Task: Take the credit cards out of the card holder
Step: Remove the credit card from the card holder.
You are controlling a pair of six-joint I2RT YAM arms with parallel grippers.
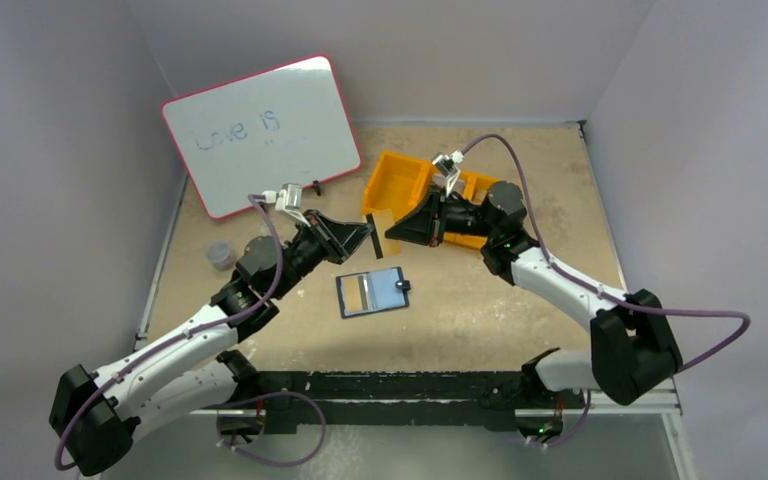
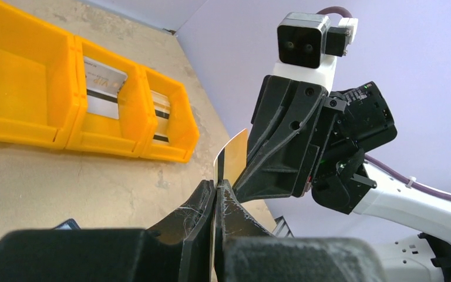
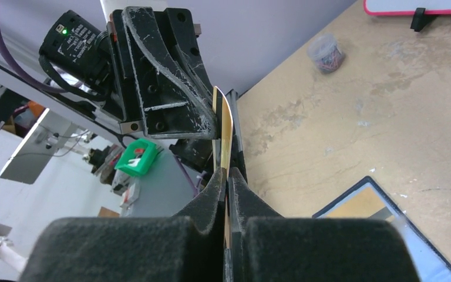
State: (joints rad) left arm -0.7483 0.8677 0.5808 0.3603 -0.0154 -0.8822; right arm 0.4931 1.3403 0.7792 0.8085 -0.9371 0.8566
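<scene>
A tan credit card with a dark stripe is held on edge in the air between both arms. My left gripper is shut on one end of it and my right gripper is shut on the other. The left wrist view shows the card rising from my closed left gripper. In the right wrist view, my right gripper pinches the card. Below them the navy card holder lies open on the table, another card in its left pocket.
An orange three-compartment tray stands behind the grippers, with cards in two compartments. A whiteboard leans at the back left. A small jar sits near the left wall.
</scene>
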